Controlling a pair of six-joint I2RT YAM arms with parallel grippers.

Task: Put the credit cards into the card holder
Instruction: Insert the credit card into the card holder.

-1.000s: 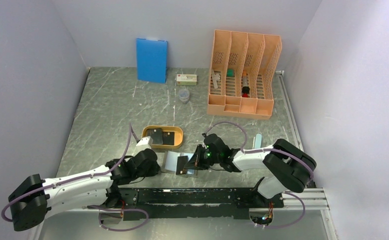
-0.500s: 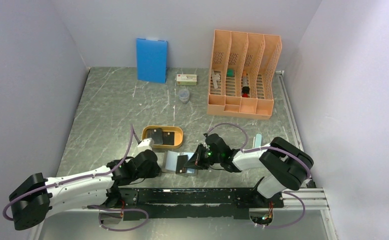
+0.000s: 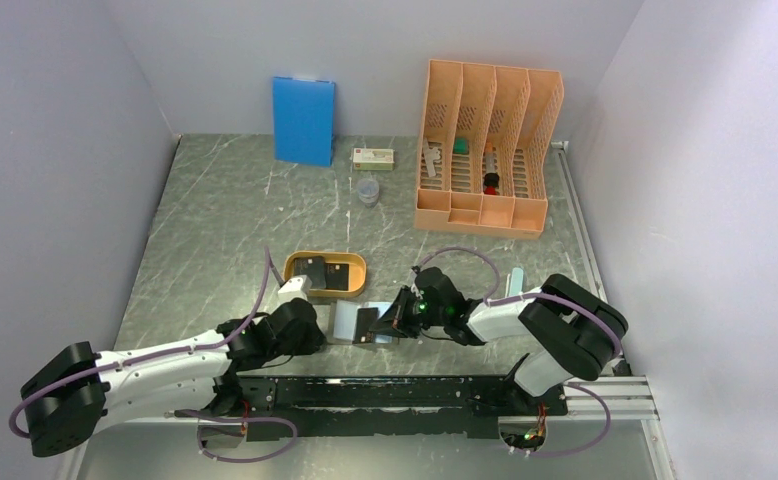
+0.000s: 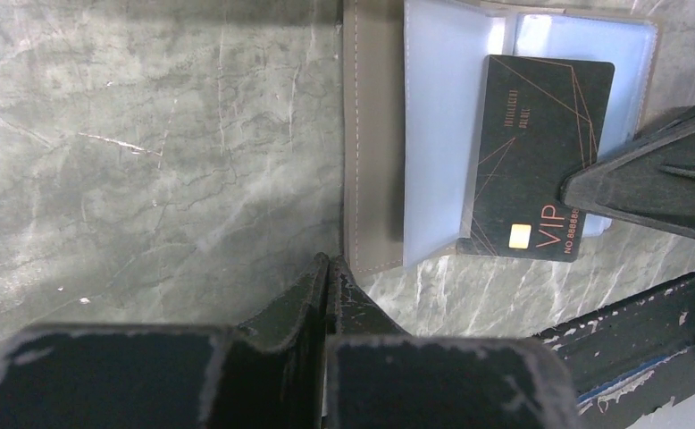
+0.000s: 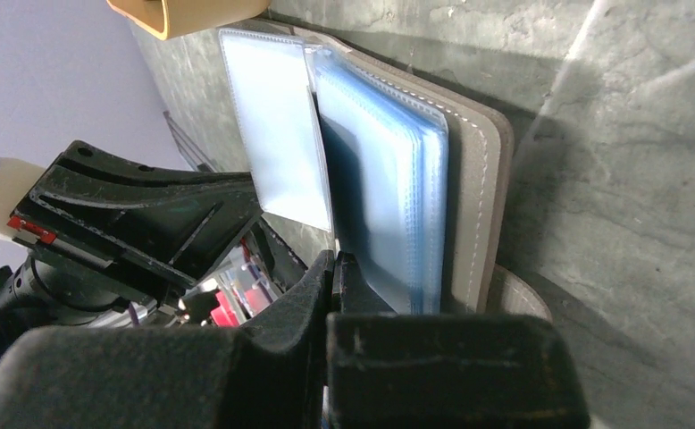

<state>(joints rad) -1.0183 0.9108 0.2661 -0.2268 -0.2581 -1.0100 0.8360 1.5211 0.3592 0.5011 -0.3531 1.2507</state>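
Now | right jaws closed on black card [image 4: 531, 134], laid across the open card holder [image 4: 375, 134] on the desk [image 4: 147, 134] | left jaws closed at holder's corner | risk: card misses the glossy pocket mouth; a push may slide the holder.

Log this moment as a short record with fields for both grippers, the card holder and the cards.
left gripper: shut, tips at the card holder's corner; grip unclear
right gripper: shut on the VIP card
VIP card: overlapping the pale blue pockets, one end sticking out
card holder: open, pockets up
orange tray: dark cards inside
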